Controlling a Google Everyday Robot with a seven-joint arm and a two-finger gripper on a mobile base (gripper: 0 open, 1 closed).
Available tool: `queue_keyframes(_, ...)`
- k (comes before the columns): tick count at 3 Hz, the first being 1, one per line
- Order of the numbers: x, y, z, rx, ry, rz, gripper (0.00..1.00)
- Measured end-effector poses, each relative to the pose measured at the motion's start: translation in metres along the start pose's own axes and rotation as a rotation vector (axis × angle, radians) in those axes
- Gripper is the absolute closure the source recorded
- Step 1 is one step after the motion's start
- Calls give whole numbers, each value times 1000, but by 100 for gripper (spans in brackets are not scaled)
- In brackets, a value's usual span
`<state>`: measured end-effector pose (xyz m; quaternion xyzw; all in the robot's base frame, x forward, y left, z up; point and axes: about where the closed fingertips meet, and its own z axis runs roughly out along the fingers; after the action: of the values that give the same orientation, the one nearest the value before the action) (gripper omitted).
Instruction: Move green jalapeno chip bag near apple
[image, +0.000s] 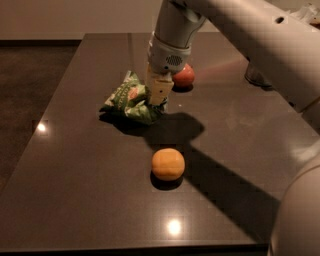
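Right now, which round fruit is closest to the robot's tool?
The glossy red apple, just behind the tool, which grips the crinkly green chip bag at mid-table. The matte orange round fruit sits alone nearer the front edge.

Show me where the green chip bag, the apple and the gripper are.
green jalapeno chip bag (127, 100), camera view, its crinkled green front.
apple (186, 77), camera view, its red side showing right of the gripper.
gripper (158, 101), camera view, fingertips clamped on the bag's right end.
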<state>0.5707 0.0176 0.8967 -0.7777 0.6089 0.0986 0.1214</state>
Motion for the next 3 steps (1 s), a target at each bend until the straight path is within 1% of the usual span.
queue_keyframes(1,37,-5,-9,15,-18,12,100)
queue_keyframes(2,69,-9,-16,32,-34,37,100)
queue_keyframes(3,90,-12,-14,25,-33,38,85)
